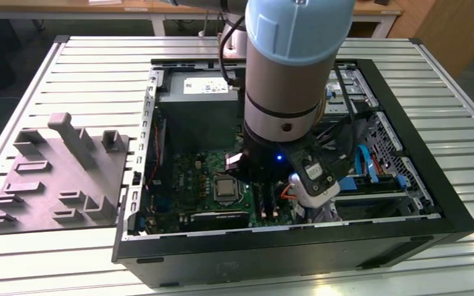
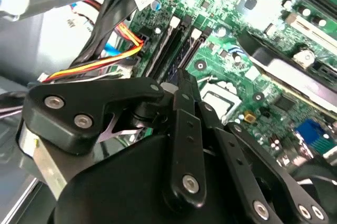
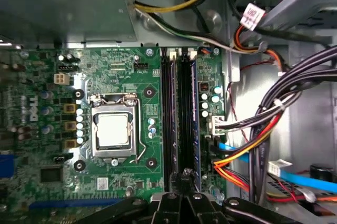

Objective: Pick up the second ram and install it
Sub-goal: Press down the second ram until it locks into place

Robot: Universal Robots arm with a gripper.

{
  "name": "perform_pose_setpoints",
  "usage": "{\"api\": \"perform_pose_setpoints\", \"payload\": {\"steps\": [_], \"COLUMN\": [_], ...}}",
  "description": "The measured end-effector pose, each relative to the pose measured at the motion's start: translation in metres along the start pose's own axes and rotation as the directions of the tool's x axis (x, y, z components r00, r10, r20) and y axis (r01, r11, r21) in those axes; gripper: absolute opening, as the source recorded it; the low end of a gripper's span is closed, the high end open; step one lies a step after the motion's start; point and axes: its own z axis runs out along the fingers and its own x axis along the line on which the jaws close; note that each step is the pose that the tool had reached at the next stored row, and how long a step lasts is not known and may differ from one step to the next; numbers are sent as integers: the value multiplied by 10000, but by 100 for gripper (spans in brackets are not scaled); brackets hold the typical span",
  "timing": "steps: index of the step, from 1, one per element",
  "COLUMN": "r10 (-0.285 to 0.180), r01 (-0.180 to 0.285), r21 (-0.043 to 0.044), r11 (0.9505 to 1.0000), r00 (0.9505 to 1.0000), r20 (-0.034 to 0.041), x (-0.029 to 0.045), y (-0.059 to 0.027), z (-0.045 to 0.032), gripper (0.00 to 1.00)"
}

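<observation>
1. the second ram (image 3: 194, 121) looks to be the thin blue-edged stick standing on edge in the motherboard, in the first wrist view.
2. it sits on the side of the black slot rails (image 3: 168, 118) that is farthest from the cpu socket (image 3: 112, 129), well apart from the socket itself.
3. it runs straight and parallel to the rails, its long side roughly level with the socket and reaching past it at both ends.
4. it appears upright, not tilted, and down in its slot.
5. seen edge-on, so its chips and label cannot be made out.
</observation>
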Motion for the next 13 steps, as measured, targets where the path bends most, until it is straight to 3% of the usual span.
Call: {"api": "perform_pose_setpoints", "payload": {"steps": [6, 13], "r10": [-1, 0], "r01": [1, 0], "r21": [2, 1], "r11": [10000, 10000], "r00": [10000, 10000], "r20": [-1, -1], "x": [0, 12], "y": [13, 227], "z": [-3, 12], "gripper": [10, 10]}}
